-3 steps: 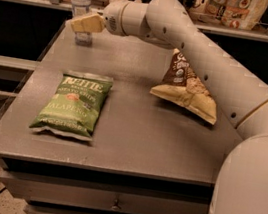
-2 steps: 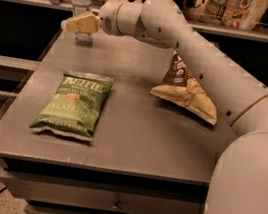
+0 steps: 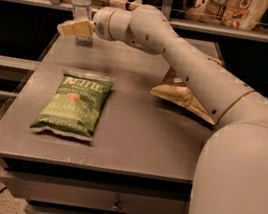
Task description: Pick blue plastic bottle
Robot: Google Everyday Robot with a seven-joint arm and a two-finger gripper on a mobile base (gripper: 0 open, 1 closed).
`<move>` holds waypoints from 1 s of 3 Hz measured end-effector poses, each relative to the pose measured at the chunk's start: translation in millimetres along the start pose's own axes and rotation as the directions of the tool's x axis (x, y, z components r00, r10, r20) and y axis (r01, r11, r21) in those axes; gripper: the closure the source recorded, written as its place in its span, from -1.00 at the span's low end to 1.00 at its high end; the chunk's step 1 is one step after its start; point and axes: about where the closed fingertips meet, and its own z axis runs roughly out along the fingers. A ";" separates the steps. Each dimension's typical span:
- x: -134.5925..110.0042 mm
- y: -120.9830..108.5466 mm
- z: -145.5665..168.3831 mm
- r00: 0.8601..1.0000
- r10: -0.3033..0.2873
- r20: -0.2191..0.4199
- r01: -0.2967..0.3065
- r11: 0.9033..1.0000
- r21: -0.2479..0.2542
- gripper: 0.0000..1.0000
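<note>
The blue plastic bottle point(image 3: 81, 3) is a slim clear bottle with a white cap. It stands upright at the table's far left corner. My gripper point(image 3: 76, 27) is at the bottle's lower half and covers part of it from this view. The bottle's base shows just below the gripper. My arm point(image 3: 190, 72) reaches across the table from the right. I cannot tell whether the gripper touches the bottle.
A green Kettle chip bag point(image 3: 74, 103) lies flat at the left middle of the grey table point(image 3: 134, 139). A brown chip bag point(image 3: 182, 95) lies under my arm at the right. A shelf rail with goods runs behind the table.
My gripper has shifted a little to the left and now overlaps the bottle's lower half. The bottle and both bags have not moved.
</note>
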 end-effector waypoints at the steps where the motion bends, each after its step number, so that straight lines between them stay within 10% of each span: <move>1: 4.7 -10.5 16.1 0.999 0.020 0.032 -0.021 0.999 0.033 -1.00; 3: 9.4 -29.6 49.9 0.995 0.061 0.083 -0.066 0.995 0.070 -0.65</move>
